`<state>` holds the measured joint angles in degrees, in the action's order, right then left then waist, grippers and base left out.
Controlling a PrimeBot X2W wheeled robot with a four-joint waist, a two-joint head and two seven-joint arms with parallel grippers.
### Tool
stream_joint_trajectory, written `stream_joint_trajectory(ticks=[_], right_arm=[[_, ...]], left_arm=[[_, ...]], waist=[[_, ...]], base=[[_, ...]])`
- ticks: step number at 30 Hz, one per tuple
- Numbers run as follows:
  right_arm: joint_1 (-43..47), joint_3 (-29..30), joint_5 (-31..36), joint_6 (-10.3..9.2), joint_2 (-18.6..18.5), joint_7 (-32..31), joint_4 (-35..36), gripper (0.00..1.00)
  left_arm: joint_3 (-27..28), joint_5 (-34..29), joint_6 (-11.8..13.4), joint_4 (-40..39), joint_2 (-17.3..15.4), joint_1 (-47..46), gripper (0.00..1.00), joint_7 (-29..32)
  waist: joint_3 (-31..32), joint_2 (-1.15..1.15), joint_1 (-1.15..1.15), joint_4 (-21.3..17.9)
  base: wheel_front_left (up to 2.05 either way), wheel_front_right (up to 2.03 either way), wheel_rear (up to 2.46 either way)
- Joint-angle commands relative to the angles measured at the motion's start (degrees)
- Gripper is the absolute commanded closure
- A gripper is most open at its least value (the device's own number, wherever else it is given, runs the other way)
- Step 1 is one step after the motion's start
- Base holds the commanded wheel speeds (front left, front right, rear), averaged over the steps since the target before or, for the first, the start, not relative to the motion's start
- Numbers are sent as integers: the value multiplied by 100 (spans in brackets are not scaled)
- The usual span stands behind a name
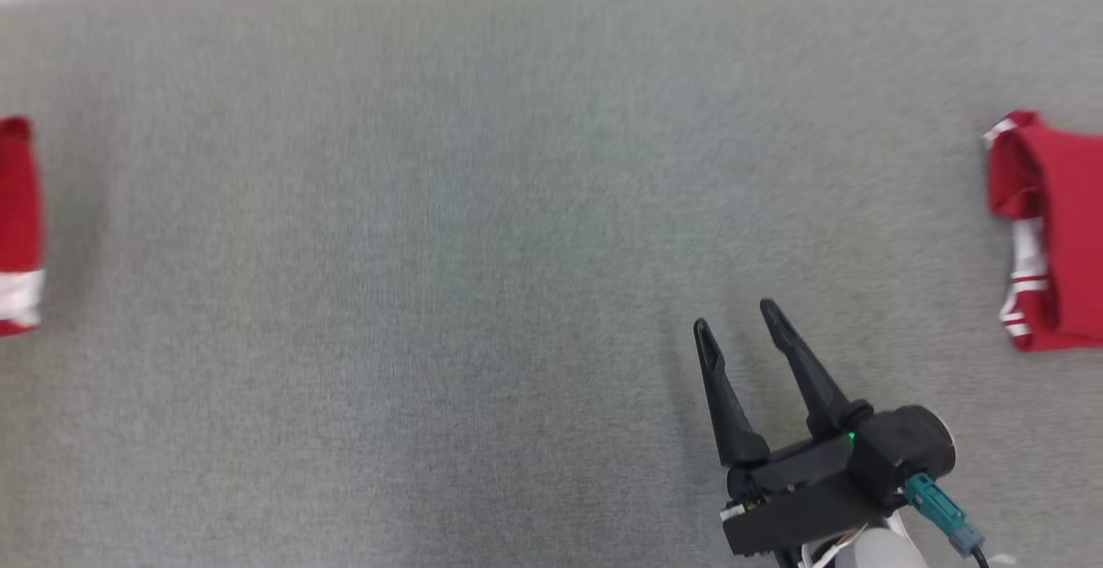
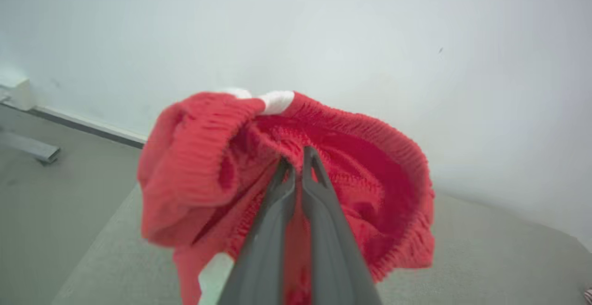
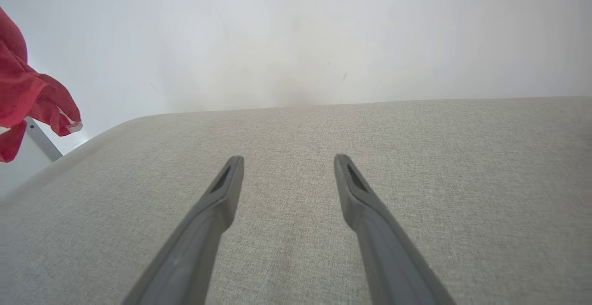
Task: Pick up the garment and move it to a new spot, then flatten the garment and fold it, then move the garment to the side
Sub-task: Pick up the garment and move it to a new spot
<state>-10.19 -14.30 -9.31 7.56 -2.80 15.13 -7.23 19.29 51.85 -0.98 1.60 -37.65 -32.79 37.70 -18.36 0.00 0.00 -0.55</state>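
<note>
- While the left gripper (image 2: pixel 298 156) has its fingers pressed together on a fold of the garment (image 2: pixel 199 157), we read step one as half done: picked up, not yet set down.
- Where is it exactly?
- Left wrist view: red rib knit with white trim, bunched around the fingertips at centre. It hangs clear of the grey surface (image 1: pixel 431 249), with the white wall (image 2: pixel 370 41) behind. Right wrist view has it dangling at 10 o'clock. Head view shows a red strip (image 1: pixel 17 215) with a white band at the 9 o'clock edge. We judge that's the same piece, cropped.
- Right side?
- Right gripper (image 1: pixel 734 316) at 5 o'clock in the head view, fingers spread wide, nothing between them, over bare cloth.
- And the red thing at 3 o'clock?
- Second red piece (image 1: pixel 1056 240), white stripes, lying on the surface and looking folded. We can't tell whether it belongs to this task, so we leave it out of the count.
- So what's left?
- Nearly everything, by our read. Put it down at a new spot, most likely the open middle, then spread it flat, fold it and shift it aside. Flattening will probably need both grippers, since a one-point pinch lets knit bunch up. One risk we see is loose knit snagging on a fingertip at release.
</note>
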Motion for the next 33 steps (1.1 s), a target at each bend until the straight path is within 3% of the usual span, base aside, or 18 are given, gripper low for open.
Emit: stream_joint_trajectory(ticks=[1,16,27,33], right_arm=[[110,-16,-57,-17,-16,-2,-29,0],[400,-132,-317,-17,-17,-2,-104,0],[435,-152,-394,-17,-13,-2,-33,0],[441,-156,-473,-17,-13,-2,-16,0]], left_arm=[[-89,-29,35,-203,36,-103,100,65],[-1447,141,247,-1486,835,-548,100,570],[-2014,60,318,-1977,1383,310,100,431],[-2139,-24,246,-1710,1670,1221,100,37]], waist=[[594,0,0,-266],[1265,0,0,-1473],[1001,0,0,-2441],[887,0,0,-2746]], base=[[0,0,0],[0,0,0],[0,0,0],[0,0,0]])
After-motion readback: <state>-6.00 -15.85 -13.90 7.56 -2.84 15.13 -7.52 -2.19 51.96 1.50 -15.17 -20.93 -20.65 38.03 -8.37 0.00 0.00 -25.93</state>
